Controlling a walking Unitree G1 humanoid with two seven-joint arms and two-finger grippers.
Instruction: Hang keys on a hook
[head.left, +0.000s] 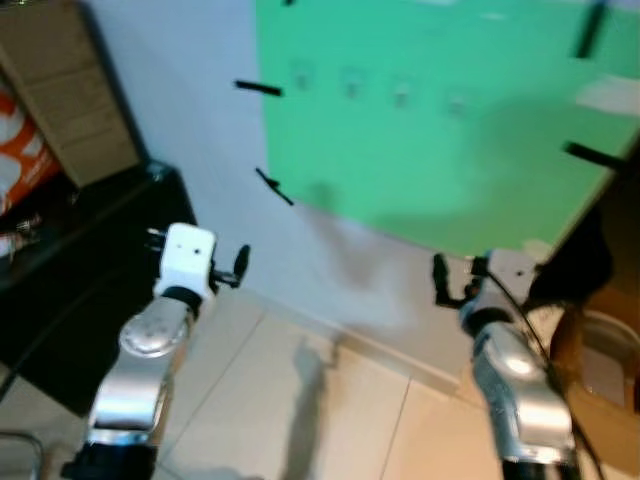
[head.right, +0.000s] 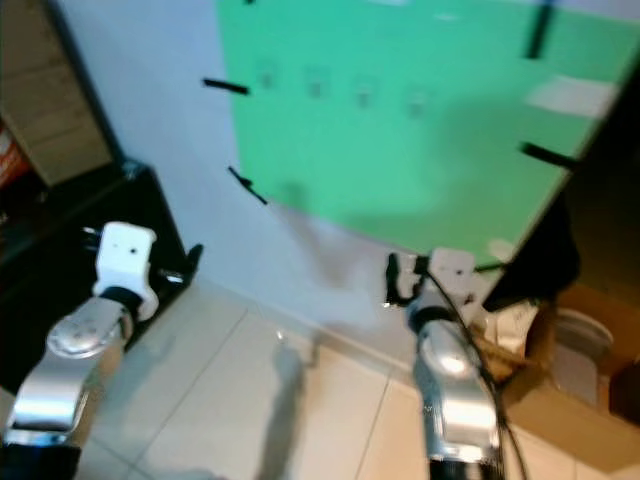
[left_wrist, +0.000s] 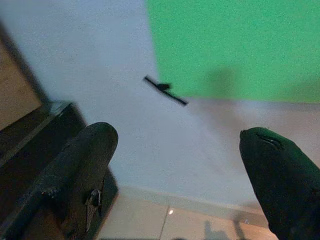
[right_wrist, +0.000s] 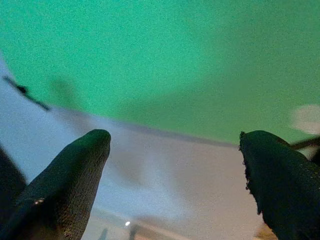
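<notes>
In the head views, both arms reach toward a green sheet (head.left: 440, 120) taped to the wall, where faint hooks (head.left: 401, 94) sit in a row. The left wrist view shows the left gripper (left_wrist: 177, 165) spread wide with nothing between its fingers. The right wrist view shows the right gripper (right_wrist: 175, 170) equally spread and empty; keys cannot be made out.

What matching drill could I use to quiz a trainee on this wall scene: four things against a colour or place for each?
Column one:
1. board
2. tape strips
3. floor tiles
4. cardboard box

Column two:
A. black, at the board's edges
B. pale, below the wall
C. green, fixed on the wall
D. brown, on the robot's left

Pairs: 1-C, 2-A, 3-B, 4-D.

The left gripper and right gripper both point at the wall, fingers apart and empty.
</notes>
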